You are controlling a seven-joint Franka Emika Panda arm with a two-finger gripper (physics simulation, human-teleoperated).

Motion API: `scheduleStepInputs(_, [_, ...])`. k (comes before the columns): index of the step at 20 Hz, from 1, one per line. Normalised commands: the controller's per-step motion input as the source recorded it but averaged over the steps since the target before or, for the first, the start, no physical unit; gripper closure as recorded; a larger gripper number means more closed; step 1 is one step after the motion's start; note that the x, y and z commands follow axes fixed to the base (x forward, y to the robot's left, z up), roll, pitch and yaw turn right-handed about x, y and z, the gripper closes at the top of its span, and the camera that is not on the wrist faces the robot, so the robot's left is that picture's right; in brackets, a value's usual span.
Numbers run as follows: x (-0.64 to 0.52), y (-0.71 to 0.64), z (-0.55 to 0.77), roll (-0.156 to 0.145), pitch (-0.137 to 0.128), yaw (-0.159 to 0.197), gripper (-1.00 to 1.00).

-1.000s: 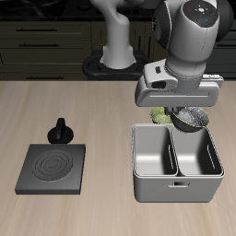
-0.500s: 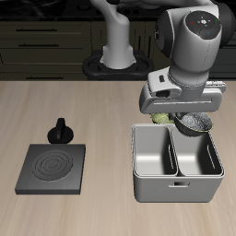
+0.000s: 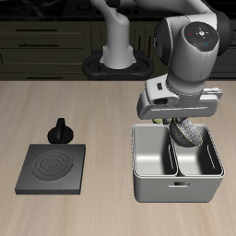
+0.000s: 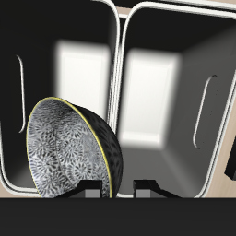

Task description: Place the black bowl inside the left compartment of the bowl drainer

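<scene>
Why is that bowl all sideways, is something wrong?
Nothing is broken or spilled. The black bowl looks odd only because the claw has let go of its rim, so it tips on edge as it drops into the bowl drainer. Both compartments look empty.

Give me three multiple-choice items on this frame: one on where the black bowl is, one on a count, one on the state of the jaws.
1. Where is the black bowl?
A. On the flat black plate
B. Over the drainer
C. On the table's bare wood

2. How many compartments does the drainer have?
A. Two
B. Three
C. Four

3. What are the jaws doing?
A. Wide open, holding nothing
B. Shut on the dark knob
C. Partly open at the bowl's rim

Answers:
1 B: the exterior view shows the bowl tilted under the gripper, at the drainer's top.
2 A: the wrist view shows one middle wall between two bins.
3 C: the wrist view shows the rim running down between the fingers.
</scene>
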Motion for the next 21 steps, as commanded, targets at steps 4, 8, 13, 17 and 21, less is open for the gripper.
scheduleStepInputs(4, [-0.12,-0.05,0.02,0.002,-0.014,0.019,-1.00])
scheduleStepInputs(8, [-0.16,-0.01,0.09,0.024,-0.027,0.028,-1.00])
scheduleStepInputs(13, [-0.26,0.00,0.25,0.039,-0.042,-0.008,-1.00])
scheduleStepInputs(17, [-0.20,0.05,0.24,0.042,-0.041,-0.008,-1.00])
scheduleStepInputs(21, [-0.16,-0.02,0.16,0.015,-0.040,0.004,-1.00])
